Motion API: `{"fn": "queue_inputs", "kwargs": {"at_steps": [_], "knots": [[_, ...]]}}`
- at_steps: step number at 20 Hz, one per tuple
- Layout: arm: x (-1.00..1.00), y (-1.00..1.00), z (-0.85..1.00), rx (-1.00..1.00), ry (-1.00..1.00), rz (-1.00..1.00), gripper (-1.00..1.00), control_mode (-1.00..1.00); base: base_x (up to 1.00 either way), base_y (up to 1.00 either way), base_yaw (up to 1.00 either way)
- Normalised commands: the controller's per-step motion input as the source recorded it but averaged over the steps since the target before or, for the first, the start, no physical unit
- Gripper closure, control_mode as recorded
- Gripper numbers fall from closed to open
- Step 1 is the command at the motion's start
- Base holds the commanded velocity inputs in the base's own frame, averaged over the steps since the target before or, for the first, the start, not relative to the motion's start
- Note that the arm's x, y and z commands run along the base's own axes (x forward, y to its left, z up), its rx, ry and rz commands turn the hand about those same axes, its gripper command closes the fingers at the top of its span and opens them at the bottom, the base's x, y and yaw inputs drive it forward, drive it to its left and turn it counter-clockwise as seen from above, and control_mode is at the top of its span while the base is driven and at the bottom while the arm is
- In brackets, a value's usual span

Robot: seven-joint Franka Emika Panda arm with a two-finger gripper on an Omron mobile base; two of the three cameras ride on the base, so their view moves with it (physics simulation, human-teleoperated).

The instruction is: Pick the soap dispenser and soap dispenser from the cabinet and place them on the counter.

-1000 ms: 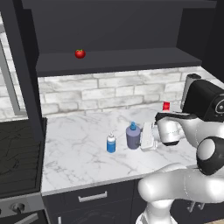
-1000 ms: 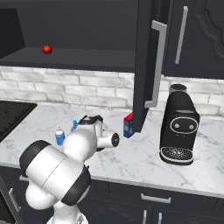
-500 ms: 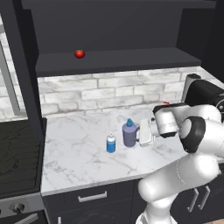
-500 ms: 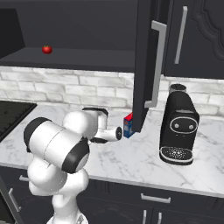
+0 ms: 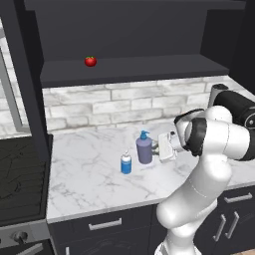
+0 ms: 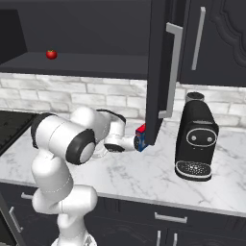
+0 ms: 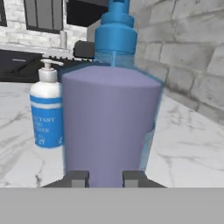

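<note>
Now the big purple soap bottle (image 5: 144, 151) stands upright on the white bench (image 5: 89, 174). The small blue soap bottle (image 5: 126, 163) stands just beside it, also upright. Both are out of the cabinet (image 6: 158, 72), so the job looks nearly done.

The pincer (image 5: 157, 148) sits low, right next to the purple bottle, on the side away from the blue one. In the hand view its two tips stand well apart, one on each side of the purple bottle. The bottle fills the gap between them, so the pincer is still clenched on it.

What could go wrong? The pincer still holds the purple bottle. If the arm pushes forward or swings sideways, it could drag the bottle and tip it into the small blue one. Opening the tips and then pulling straight back looks safest.

The arm's big white elbow has swung round. Only the small blue bottle has stayed where it was.
</note>
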Motion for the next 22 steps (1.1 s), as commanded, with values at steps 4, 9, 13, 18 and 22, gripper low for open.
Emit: {"fn": "queue_inputs", "kwargs": {"at_steps": [4,9,13,18,22], "knots": [[0.0,0.01,-0.19,0.0,-0.02,0.03,1.0,-1.0,0.0,0.0,0.0],[-0.07,0.01,-0.12,0.01,-0.02,0.01,-1.0,-1.0,0.0,0.0,0.0],[-0.08,-0.07,0.0,-0.02,-0.01,-0.01,-1.0,-1.0,0.0,0.0,0.0],[-0.05,-0.02,0.26,-0.11,-0.01,-0.02,-1.0,-1.0,0.0,0.0,0.0],[-0.07,0.0,0.42,-0.11,0.01,0.0,-1.0,-1.0,0.0,0.0,0.0]]}}
